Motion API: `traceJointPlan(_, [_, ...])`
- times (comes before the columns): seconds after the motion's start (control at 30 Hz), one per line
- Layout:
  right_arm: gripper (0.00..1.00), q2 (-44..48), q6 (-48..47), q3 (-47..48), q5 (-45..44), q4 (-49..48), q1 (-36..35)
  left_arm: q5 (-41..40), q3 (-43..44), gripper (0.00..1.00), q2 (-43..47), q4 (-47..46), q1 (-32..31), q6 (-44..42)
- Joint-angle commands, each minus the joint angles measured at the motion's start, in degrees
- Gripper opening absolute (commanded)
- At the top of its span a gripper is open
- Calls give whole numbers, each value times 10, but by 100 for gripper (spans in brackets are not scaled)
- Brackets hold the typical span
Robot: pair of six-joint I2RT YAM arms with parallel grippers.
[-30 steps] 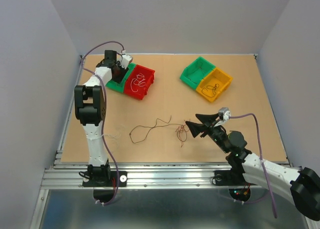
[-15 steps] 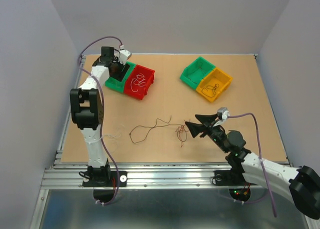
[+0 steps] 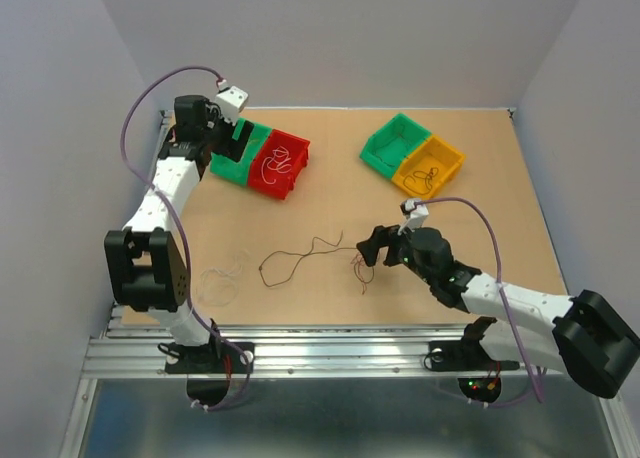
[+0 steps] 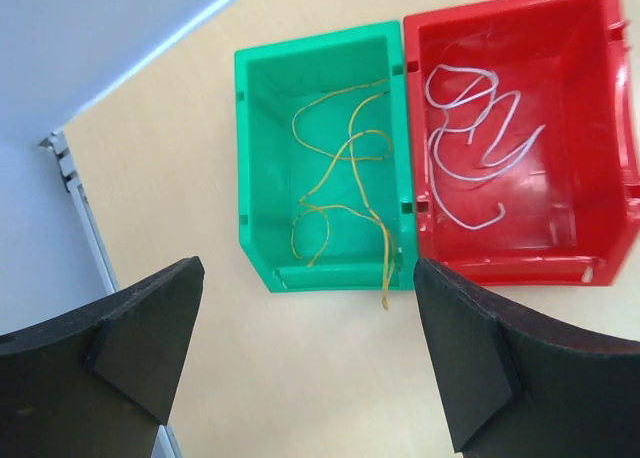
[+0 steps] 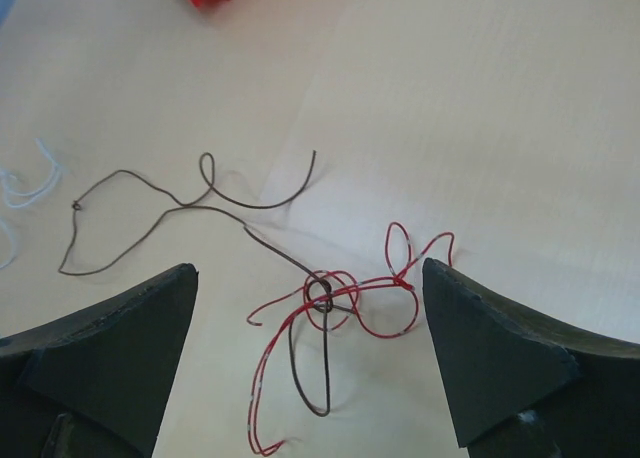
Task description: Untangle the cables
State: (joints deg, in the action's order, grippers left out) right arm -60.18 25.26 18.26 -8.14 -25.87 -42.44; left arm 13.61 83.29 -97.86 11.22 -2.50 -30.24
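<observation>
The yellow wire lay already in the green bin under your spread left fingers. Your right fingers, spread too, hovered over the brown wire and red wire, not yet unknotted on the worktop.

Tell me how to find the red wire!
Look at the tan wooden table, just by the right gripper. A thin red wire loops there, knotted with a thin brown wire. It is the only red wire.
</observation>
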Motion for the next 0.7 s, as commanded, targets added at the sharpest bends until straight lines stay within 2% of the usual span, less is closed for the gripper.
traceJointPlan(0.0, [99,-41,39,54,-43,111,-6,20,-95,99,124,-139,1,59])
traceJointPlan(0.13, [85,-50,53,63,-67,134,-18,54,-214,99,250,-289,0,95])
traceJointPlan(0.17, [80,-47,60,60,-90,141,-19,73,-246,99,266,-301,0,105])
traceJointPlan(0.2, [78,-43,64,56,-100,142,-19,130,-260,99,291,-306,-1,106])
traceJointPlan(0.27, [75,-30,78,51,-123,144,-19,175,-284,99,309,-307,-21,110])
traceJointPlan(0.33, [73,-24,88,46,-137,145,-19,161,-298,99,332,-309,-62,114])
traceJointPlan(0.37, [68,-24,89,46,-150,144,-19,146,-316,98,340,-311,-84,109])
traceJointPlan(0.4, [66,-26,93,48,-158,144,-19,133,-327,97,348,-314,-128,105])
traceJointPlan(0.5, [65,-47,99,62,-181,144,-19,121,-376,95,383,-351,-169,109])
traceJointPlan(0.67, [59,-98,94,100,-188,139,-19,91,-401,92,413,-362,-242,99])
